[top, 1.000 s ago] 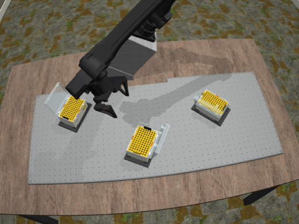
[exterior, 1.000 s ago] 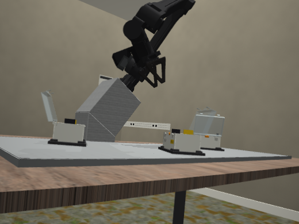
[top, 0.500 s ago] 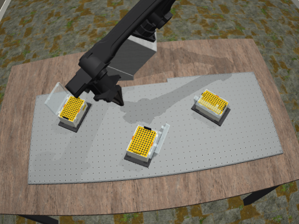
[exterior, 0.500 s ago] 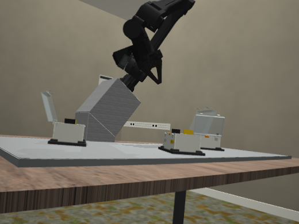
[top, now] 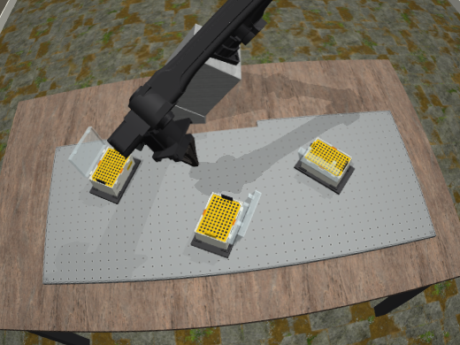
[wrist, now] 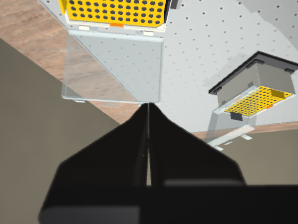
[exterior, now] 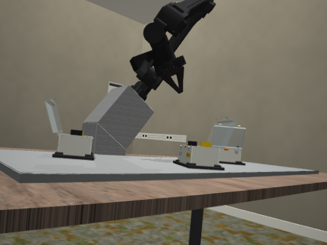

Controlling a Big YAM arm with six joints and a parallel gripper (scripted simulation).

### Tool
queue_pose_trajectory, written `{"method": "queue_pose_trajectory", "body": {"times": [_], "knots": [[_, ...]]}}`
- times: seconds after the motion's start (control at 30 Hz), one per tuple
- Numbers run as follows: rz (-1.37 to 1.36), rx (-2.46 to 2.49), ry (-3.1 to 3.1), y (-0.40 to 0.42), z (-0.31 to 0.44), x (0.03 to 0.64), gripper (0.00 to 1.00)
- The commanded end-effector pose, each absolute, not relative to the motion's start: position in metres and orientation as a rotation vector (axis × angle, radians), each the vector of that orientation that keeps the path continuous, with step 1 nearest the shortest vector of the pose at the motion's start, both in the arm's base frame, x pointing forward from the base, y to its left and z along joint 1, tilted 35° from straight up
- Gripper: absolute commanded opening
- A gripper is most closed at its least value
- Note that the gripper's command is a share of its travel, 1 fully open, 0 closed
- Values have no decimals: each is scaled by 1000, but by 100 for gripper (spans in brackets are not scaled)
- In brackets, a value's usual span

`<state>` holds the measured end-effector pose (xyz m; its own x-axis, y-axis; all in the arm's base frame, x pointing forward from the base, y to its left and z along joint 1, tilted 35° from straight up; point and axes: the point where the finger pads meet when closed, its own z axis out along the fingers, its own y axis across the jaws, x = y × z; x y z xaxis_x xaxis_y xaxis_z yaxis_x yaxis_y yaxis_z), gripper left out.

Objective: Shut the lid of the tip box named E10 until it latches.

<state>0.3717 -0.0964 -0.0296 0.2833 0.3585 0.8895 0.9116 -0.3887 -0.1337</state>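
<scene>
Beige walls [exterior: 267, 78] [wrist: 25, 120] rise around a mottled grey, green and rust floor [top: 310, 26] [exterior: 126, 232], where the wood-grain table [top: 133, 305] [exterior: 94, 195] [wrist: 30, 25] stands. A pale perforated board [top: 287, 239] [exterior: 126, 171] [wrist: 190, 75] covers much of it. Over this reaches the black six-joint arm [top: 177, 80] [exterior: 163, 53], bent at the wrist, beside an angular grey block [top: 212, 86] [exterior: 122, 116].

Three tip boxes sit on dark holder plates. E10 [top: 218, 217] [exterior: 205, 156] [wrist: 117, 12] is the middle one, on H2 [top: 208, 249] [exterior: 204, 167], its yellow tip rack exposed and its front turned to the robot's right. The H1 box [top: 327, 161] [exterior: 236, 156] [wrist: 240, 87] is off to the robot's left, and the H3 box [top: 111, 170] [exterior: 75, 145] to the robot's right.

E10's clear lid [top: 249, 214] [exterior: 218, 135] [wrist: 112, 67] is swung open, so the latching remains undone (the other two boxes have their lids open as well, just as wanted). The fingers [top: 196, 164] [exterior: 180, 92] are clenched together on nothing, up in the air between E10 and the H3 box as seen from above, well apart from both.
</scene>
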Motion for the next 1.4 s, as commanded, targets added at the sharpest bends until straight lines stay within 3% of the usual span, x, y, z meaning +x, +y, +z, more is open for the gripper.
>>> {"method": "queue_pose_trajectory", "body": {"times": [0.0,1.37], "knots": [[-1123,-1824,-1302,-96,-14,395,0],[-1324,-695,-2484,19,78,503,0]]}}
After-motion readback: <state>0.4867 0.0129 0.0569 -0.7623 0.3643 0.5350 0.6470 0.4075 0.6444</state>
